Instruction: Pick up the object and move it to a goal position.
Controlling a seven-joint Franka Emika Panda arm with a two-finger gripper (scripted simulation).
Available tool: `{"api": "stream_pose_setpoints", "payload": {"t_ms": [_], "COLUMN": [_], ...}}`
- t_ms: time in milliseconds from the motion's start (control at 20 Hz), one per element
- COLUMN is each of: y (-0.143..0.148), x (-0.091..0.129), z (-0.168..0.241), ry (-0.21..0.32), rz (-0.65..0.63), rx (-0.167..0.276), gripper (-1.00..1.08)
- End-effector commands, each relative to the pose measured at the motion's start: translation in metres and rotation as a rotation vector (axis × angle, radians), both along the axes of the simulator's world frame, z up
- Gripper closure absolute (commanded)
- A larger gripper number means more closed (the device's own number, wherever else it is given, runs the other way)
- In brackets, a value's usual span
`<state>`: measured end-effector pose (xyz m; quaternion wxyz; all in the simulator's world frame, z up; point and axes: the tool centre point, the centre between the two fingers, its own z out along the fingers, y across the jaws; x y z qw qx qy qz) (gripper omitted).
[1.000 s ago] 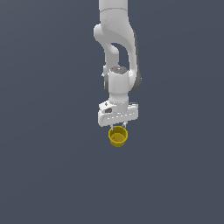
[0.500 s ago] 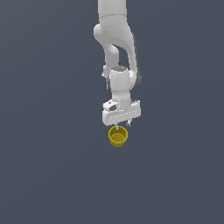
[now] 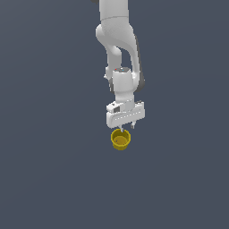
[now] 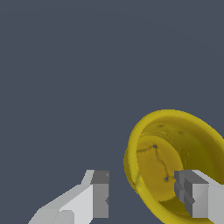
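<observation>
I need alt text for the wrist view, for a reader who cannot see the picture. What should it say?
A hollow yellow cup fills one corner of the wrist view, its open mouth facing the camera. The end effector is open: one grey-tipped white finger sits in front of the cup's opening, the other stands apart from the cup. Behind everything is a plain dark grey background.

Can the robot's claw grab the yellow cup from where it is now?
Probably yes. The gripper hangs open just above the yellow cup, nothing lies between them, and the wrist view shows one finger already over its hollow.
</observation>
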<state>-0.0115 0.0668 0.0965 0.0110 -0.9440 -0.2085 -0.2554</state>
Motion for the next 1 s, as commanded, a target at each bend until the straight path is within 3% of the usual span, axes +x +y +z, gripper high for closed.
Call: {"api": "stream_pose_setpoints", "payload": {"t_ms": [0, 700, 750, 950], "y": [0.0, 0.005, 0.005, 0.005], "x": [0.0, 0.014, 0.014, 0.014], "z": [-0.001, -0.026, -0.026, -0.026], "ry": [0.0, -0.003, -0.003, -0.003], "rz": [0.0, 0.002, 0.002, 0.002], "rx": [0.0, 0.001, 0.001, 0.001], "gripper": [-0.2, -0.2, 1.08, 1.08]}}
